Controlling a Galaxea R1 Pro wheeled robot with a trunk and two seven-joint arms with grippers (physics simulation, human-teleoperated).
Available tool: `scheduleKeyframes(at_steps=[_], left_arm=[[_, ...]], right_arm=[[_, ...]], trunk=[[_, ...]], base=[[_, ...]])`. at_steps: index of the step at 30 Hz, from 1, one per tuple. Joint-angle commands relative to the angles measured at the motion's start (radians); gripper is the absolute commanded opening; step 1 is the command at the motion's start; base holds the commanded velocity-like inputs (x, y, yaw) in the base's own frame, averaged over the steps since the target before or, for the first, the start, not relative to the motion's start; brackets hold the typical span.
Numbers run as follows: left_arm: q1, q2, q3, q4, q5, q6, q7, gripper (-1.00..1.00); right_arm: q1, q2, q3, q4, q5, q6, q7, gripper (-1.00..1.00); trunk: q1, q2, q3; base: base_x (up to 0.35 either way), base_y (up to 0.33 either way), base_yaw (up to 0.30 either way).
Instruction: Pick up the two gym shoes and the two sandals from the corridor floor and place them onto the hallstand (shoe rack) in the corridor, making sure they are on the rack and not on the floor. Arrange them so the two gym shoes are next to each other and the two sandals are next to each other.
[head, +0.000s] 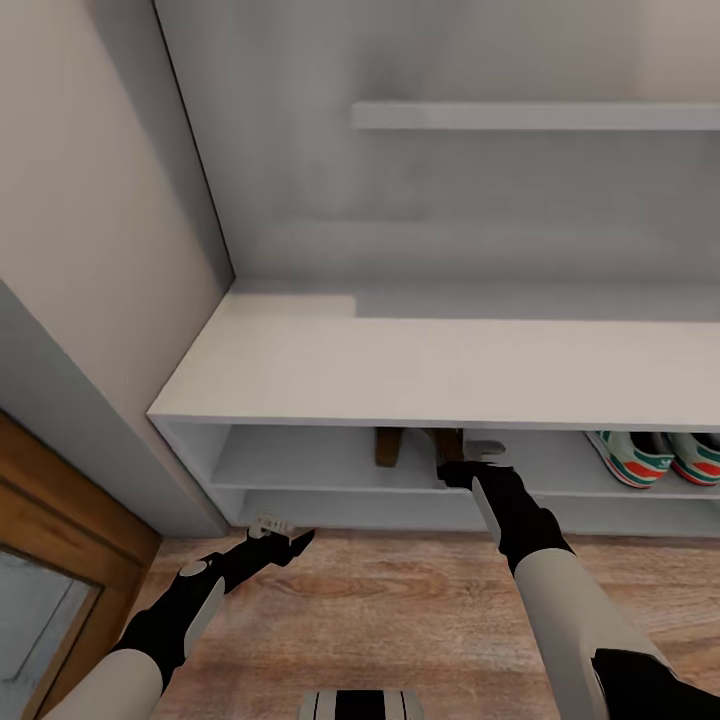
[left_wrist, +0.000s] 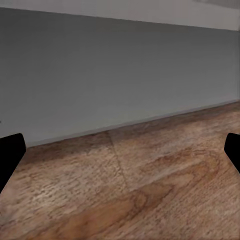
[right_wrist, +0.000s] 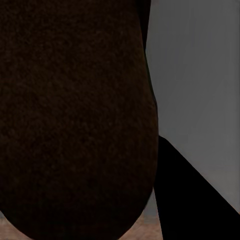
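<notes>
1. On the upper open shelf of the long low white-grey hallstand (head: 440, 360), at right: both cream-white lace-up gym shoes w/ green stripes (head: 660, 457), side by side. I'd call that part done.
2. Same shelf, mid: one small brown sandal (head: 390, 446) already sits there. The second dark-brown sandal (right_wrist: 75, 120) is at my right tool (head: 465, 470), just beside the first; can't tell if clenched or released.
3. Left tool (head: 285, 540) is released, holding nothing, low over the light-brown wood-grain corridor floor (head: 400, 610).
4. Left, I judge: settle sandal, let go, withdraw.
</notes>
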Motion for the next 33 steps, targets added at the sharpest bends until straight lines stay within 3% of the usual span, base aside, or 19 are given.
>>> scheduleKeyframes(at_steps=[1, 7, 30, 31, 33], left_arm=[[0.0, 0.001, -0.006, 0.0, 0.01, 0.0, 0.0, 1.0], [-0.001, 0.001, -0.006, 0.0, 0.01, 0.0, 0.0, 1.0], [0.0, 0.001, -0.006, 0.0, 0.01, 0.0, 0.0, 1.0], [-0.001, 0.001, -0.006, 0.0, 0.01, 0.0, 0.0, 1.0], [-0.001, 0.001, -0.006, 0.0, 0.01, 0.0, 0.0, 1.0]], right_arm=[[0.0, 0.001, -0.004, -0.001, 0.01, 0.005, 0.003, -1.0], [0.0, 0.001, -0.004, -0.001, 0.01, 0.005, 0.003, -1.0], [0.0, 0.001, -0.004, -0.001, 0.01, 0.005, 0.003, -1.0], [0.0, 0.001, -0.004, -0.001, 0.01, 0.005, 0.003, 1.0], [0.0, 0.001, -0.004, -0.001, 0.01, 0.005, 0.003, 1.0]], trunk=[[0.0, 0.0, -0.001], [0.0, 0.0, -0.001], [0.0, 0.0, -0.001], [0.0, 0.0, -0.001], [0.0, 0.0, -0.001]], base=[[0.136, 0.016, 0.0], [0.159, 0.036, 0.0], [0.011, 0.015, 0.0], [0.003, 0.006, 0.0], [0.001, 0.003, 0.0]])
